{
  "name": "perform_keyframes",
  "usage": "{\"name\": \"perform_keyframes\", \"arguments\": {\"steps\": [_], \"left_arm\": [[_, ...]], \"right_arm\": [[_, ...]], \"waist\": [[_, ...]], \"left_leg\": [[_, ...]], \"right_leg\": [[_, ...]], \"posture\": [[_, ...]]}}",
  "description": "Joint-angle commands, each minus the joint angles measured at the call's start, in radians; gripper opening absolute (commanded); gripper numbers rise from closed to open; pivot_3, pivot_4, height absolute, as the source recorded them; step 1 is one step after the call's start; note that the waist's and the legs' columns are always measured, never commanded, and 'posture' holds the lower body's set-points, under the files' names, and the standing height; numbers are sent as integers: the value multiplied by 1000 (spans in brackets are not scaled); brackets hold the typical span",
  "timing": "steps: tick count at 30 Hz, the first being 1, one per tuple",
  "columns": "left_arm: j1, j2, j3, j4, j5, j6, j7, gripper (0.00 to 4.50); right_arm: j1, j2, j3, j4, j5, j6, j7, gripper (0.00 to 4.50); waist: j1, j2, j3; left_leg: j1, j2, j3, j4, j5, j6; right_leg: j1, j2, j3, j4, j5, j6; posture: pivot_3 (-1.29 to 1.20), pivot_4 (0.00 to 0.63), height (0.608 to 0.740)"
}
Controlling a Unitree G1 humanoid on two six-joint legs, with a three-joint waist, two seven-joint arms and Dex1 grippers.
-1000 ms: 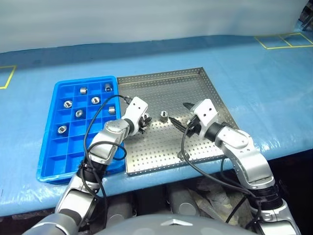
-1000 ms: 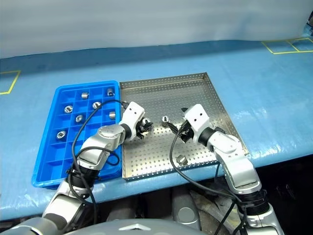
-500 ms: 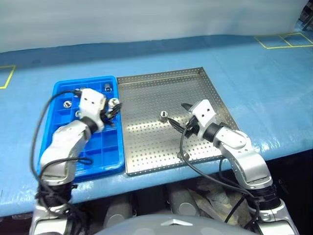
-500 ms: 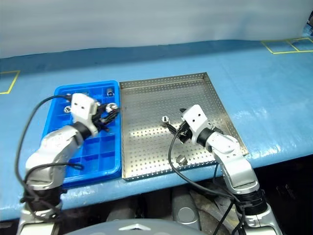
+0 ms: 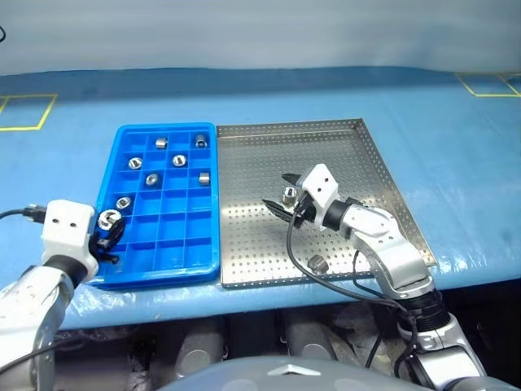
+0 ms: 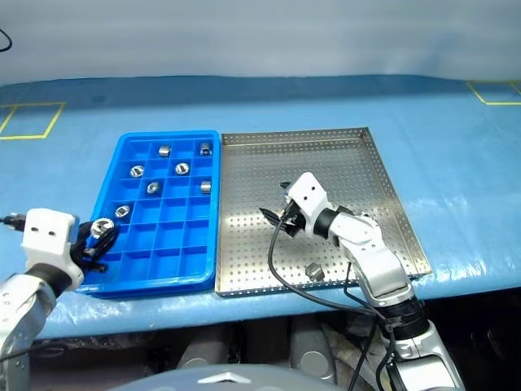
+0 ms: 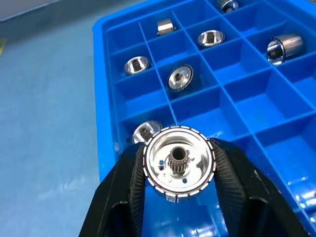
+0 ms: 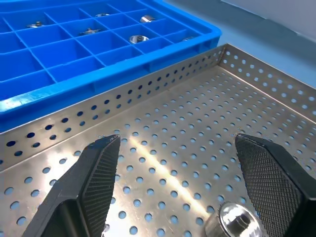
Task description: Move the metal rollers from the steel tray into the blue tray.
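Note:
My left gripper (image 5: 107,226) is shut on one shiny metal roller (image 7: 178,160), held just above the near-left compartments of the blue tray (image 5: 163,273). Several more metal rollers (image 5: 151,179) lie singly in its far compartments. On the steel tray (image 5: 326,151), my right gripper (image 5: 277,191) is open and low over the perforated floor. A roller (image 5: 289,195) stands between its spread fingers (image 8: 94,173), close to one of them and untouched; the right wrist view shows it (image 8: 234,219) there too. Another roller (image 5: 318,263) lies near the steel tray's front rim.
The two trays sit side by side, touching, on a blue-covered table (image 5: 456,163). Yellow tape squares (image 5: 28,110) mark the table at the far left and far right. The table's front edge runs just in front of the trays' near rims.
My left gripper has carried its roller left from the steel tray to above the blue tray's near-left corner. The right gripper has edged slightly left towards the middle roller. The camera view has shifted.

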Motion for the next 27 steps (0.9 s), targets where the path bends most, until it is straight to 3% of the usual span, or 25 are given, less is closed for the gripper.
{"name": "perform_keyframes", "arguments": {"steps": [1,24,25,27], "left_arm": [[35,-9,49,-64,-11,-1,5,1675],[86,-30,-29,10,-8,-32,17,1675],[88,-30,-29,8,-12,-33,13,2385],[93,-29,-29,9,-12,-40,10,2932]], "right_arm": [[-30,8,5,4,3,-30,19,3935],[-38,-5,-18,8,-3,-39,20,3935],[-40,-4,-17,8,-3,-38,20,3935],[-45,-2,-18,9,-4,-35,19,3935]], "waist": [[11,0,0],[21,-1,0],[21,-1,0],[21,-1,0]], "left_leg": [[0,0,-1,0,0,0],[0,0,-1,-1,1,-1],[0,0,-1,-1,1,-1],[0,0,-1,-1,1,-1]], "right_leg": [[0,0,0,0,0,0],[1,5,-1,0,-1,-1],[1,5,-1,0,-1,-1],[1,5,-1,0,-1,-1]], "posture": [[9,150,740],[-23,150,740],[-22,150,740],[-22,150,740]]}}
